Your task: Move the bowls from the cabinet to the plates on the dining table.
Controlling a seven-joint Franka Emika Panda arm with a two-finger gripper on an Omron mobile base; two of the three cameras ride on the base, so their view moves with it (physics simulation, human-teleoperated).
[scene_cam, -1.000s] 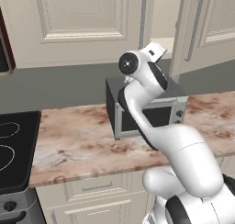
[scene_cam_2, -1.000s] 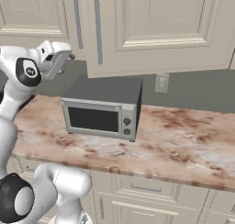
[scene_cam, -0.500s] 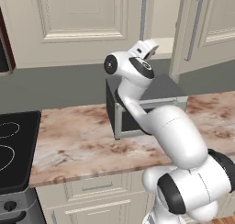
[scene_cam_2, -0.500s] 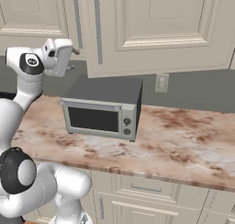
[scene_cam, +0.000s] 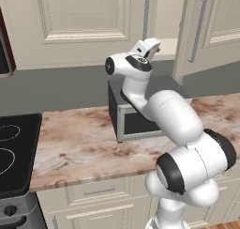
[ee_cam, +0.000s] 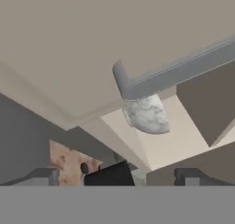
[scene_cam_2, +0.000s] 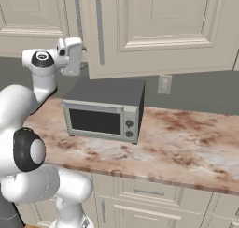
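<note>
Up high, the claw (scene_cam: pixel 151 46) sits wide open and holds nothing, raised above the microwave (scene_cam_2: pixel 103 110) at the edge of the cabinet (scene_cam_2: pixel 158 31), whose door stands ajar. In the hand view a bowl (ee_cam: pixel 146 114) rests on the pale shelf inside, partly hidden behind the door handle (ee_cam: pixel 174 74). The microwave stands on the marble tabletop (scene_cam_2: pixel 186 138).

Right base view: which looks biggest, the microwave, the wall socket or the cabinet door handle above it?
1. Microwave, clearly largest.
2. Cabinet door handle, long but thin.
3. Wall socket, smallest.
</note>
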